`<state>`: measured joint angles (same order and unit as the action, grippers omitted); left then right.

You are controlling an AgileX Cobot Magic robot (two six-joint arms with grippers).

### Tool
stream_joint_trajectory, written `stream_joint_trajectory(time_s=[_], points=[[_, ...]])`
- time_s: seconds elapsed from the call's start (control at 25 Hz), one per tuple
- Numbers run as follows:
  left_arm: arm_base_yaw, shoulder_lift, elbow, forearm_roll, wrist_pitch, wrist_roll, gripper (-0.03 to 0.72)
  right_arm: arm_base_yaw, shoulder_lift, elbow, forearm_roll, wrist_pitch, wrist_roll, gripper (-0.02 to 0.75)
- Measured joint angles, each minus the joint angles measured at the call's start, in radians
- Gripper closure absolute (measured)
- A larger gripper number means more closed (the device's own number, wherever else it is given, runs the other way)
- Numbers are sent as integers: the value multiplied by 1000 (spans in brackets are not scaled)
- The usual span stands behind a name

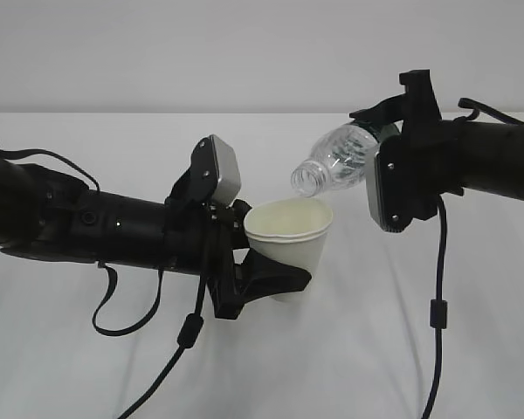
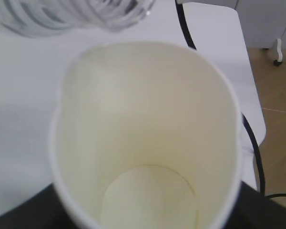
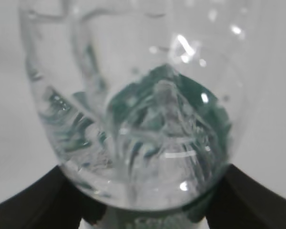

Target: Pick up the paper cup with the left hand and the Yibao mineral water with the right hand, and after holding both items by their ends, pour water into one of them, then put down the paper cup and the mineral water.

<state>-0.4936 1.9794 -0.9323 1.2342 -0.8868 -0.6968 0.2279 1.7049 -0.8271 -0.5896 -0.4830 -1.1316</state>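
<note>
Yibao mineral water (image 1: pixel 339 157) clamped by right hand (image 1: pixel 386 161), neck tilted down-left over paper cup (image 1: pixel 290 237), upright, gripped by left hand (image 1: pixel 260 272).

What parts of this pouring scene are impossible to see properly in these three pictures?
- One right hand fingertip: exterior view, hidden behind its own camera block.
- Yibao mineral water label: exterior view mostly covered by the gripper; right wrist view shows only a green blur through the base.
- Any water stream: too faint to tell.
- Paper cup base: exterior view, partly hidden by the left hand.
</note>
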Motion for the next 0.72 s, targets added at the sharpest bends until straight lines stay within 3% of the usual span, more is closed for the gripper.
stream_joint_trajectory(time_s=[0.72], points=[[0,0,0,0,0,0,259,0,0,-35,-77,42,-29,229]])
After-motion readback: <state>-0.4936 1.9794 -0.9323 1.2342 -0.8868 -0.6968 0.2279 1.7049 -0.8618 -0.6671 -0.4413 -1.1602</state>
